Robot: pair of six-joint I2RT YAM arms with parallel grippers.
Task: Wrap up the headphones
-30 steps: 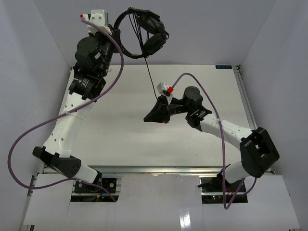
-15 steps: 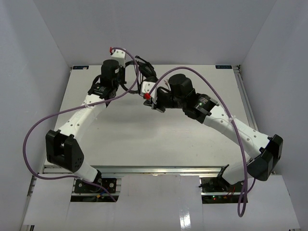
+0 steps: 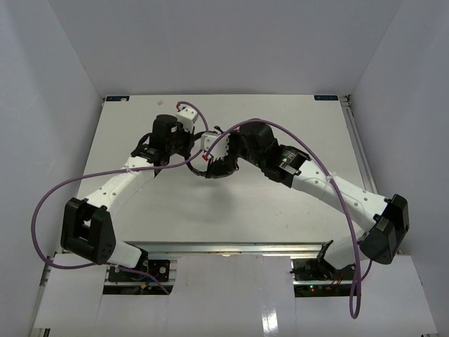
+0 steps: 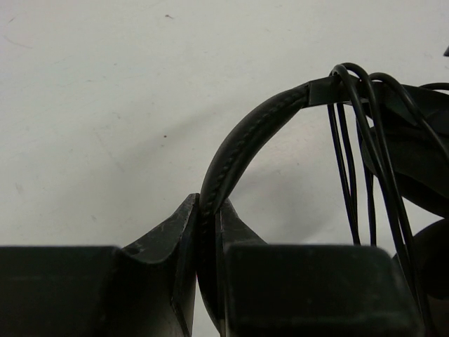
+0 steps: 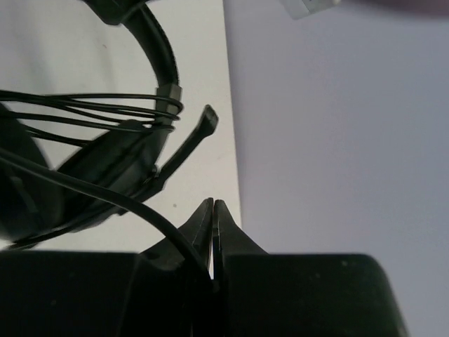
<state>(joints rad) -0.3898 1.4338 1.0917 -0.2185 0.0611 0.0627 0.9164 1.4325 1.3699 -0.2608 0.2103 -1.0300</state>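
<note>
I see the headphones [image 3: 204, 173] lowered since a second ago; left gripper [image 4: 209, 210] clamps the headband [image 4: 245, 137]; right gripper [image 5: 212, 210], at its 3 o'clock, pinches the cable [image 5: 84, 187]; earcups [image 5: 28, 189] mostly hidden.

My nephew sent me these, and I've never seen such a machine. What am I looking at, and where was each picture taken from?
These are two robot arms bolted at the near edge of a white table. The overhead picture shows the left arm and right arm with black headphones between them. The other two pictures come from cameras on the wrists, each looking past that arm's own jaws. In the left view the jaws are shut on the padded headband. In the right view the jaws are closed, seemingly on the thin cable, with the mic and an earcup behind.
</note>
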